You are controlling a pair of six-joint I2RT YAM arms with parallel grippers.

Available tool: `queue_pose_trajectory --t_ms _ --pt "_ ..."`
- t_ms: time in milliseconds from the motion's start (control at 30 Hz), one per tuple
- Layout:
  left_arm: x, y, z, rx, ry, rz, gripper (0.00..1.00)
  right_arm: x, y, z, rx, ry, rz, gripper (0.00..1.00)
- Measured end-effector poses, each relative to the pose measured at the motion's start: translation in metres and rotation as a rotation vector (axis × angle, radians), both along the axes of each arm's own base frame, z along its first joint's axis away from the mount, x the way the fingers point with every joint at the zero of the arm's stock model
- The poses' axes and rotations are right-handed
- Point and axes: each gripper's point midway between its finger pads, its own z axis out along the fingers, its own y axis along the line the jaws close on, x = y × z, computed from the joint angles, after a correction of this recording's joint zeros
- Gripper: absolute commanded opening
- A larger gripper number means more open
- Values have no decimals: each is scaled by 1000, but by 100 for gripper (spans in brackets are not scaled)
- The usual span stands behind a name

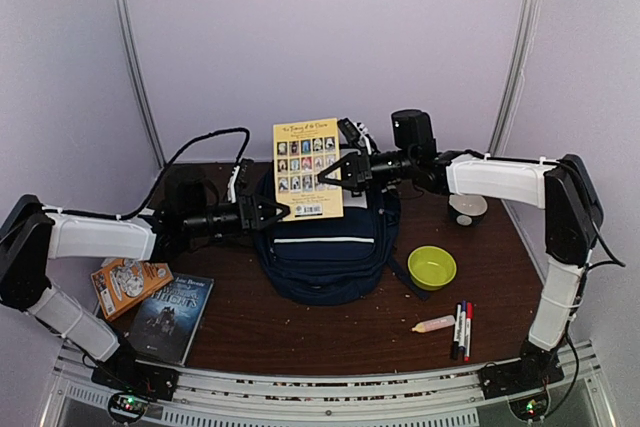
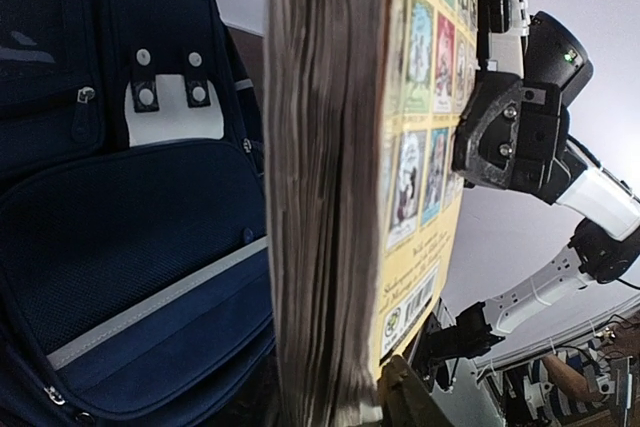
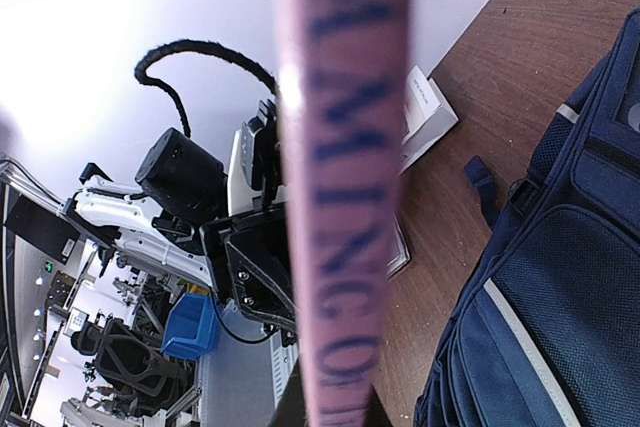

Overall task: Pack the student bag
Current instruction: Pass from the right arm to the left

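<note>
The student bag (image 1: 325, 252), a navy backpack with a white stripe, lies at the table's middle; it also shows in the left wrist view (image 2: 130, 247) and the right wrist view (image 3: 560, 277). A yellow-covered book (image 1: 308, 169) stands upright above the bag's top. My left gripper (image 1: 272, 212) is shut on the book's lower left edge, where the page block (image 2: 320, 197) fills the left wrist view. My right gripper (image 1: 336, 175) is shut on the book's right edge, where the pink lettered spine (image 3: 345, 197) faces the right wrist camera. Whether the bag's opening is unzipped is hidden by the book.
A green bowl (image 1: 432, 267), a cream tube (image 1: 433, 324) and markers (image 1: 462, 329) lie right of the bag. A small white bowl (image 1: 467, 209) sits at the back right. An orange book (image 1: 130, 284) and a dark book (image 1: 170, 315) lie at the front left.
</note>
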Motion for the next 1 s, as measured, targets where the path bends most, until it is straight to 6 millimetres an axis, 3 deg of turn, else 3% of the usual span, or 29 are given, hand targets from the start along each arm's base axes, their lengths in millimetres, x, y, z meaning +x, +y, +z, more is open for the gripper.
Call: queue_pose_trajectory --t_ms 267,333,433,500,833,1000 --pt "-5 8 -9 8 26 16 23 0 -2 -5 -4 9 -4 0" --pt "-5 9 -8 5 21 16 30 0 -2 -5 -1 15 -5 0" --pt "-6 9 -5 -2 14 11 57 1 -2 -3 9 13 -5 0" --pt "-5 8 -3 -12 15 10 64 1 -2 -2 14 11 -6 0" --pt "-2 4 6 -19 -5 0 79 -2 -3 -4 13 15 -6 0" --pt "10 -5 21 -23 -33 -8 77 -2 -4 -4 13 15 -6 0"
